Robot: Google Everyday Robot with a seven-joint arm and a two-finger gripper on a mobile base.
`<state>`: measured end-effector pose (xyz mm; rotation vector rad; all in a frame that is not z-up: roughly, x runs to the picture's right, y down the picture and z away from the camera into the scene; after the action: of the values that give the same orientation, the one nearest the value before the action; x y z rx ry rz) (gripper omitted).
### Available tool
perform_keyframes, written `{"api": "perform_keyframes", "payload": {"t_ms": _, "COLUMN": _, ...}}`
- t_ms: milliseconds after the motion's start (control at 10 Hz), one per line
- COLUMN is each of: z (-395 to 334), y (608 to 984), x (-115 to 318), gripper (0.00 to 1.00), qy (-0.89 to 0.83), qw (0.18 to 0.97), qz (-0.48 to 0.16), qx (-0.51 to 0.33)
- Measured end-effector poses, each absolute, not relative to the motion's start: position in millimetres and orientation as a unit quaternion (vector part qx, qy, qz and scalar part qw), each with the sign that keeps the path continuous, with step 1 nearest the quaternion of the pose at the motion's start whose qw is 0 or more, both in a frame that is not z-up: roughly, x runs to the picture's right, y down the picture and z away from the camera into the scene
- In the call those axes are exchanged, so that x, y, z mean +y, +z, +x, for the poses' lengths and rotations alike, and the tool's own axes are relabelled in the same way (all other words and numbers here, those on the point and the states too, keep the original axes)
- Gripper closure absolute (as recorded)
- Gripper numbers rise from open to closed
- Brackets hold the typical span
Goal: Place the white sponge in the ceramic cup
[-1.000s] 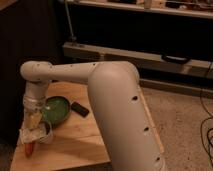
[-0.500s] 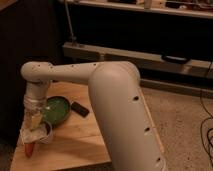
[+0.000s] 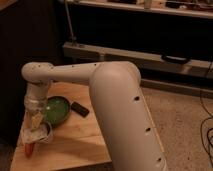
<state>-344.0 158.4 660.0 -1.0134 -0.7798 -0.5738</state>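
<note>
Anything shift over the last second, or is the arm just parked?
The arm shifted slightly to the right. The end effector hangs over the ceramic cup at the table's left edge as before; the green bowl and dark object lie where they were.

camera view: white arm (image 3: 100,85) reaches across a wooden table (image 3: 75,140) from the right, wrist bent down at the table's left edge. gripper (image 3: 36,122) hangs directly over the ceramic cup (image 3: 42,136) — pale cup near the front-left corner. something whitish sits at the cup's mouth (possibly the white sponge (image 3: 35,134), hard to separate from the rim). green bowl (image 3: 56,110) just behind the cup; small black object (image 3: 80,108) right of the bowl. orange-red item (image 3: 29,149) beside the cup, front-left.
</note>
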Motion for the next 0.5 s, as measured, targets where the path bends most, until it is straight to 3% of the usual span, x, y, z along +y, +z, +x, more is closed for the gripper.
{"api": "perform_keyframes", "payload": {"t_ms": 100, "z": -348, "y": 660, "x": 160, "gripper": 0.77, "qy": -0.276, "qw": 0.759, "qz": -0.468, "qx": -0.359}}
{"api": "perform_keyframes", "payload": {"t_ms": 400, "z": -359, "y": 661, "x": 165, "gripper": 0.57, "qy": -0.299, "qw": 0.748, "qz": -0.472, "qx": -0.358}}
{"api": "perform_keyframes", "payload": {"t_ms": 500, "z": -362, "y": 661, "x": 165, "gripper": 0.44, "qy": -0.309, "qw": 0.745, "qz": -0.472, "qx": -0.357}}
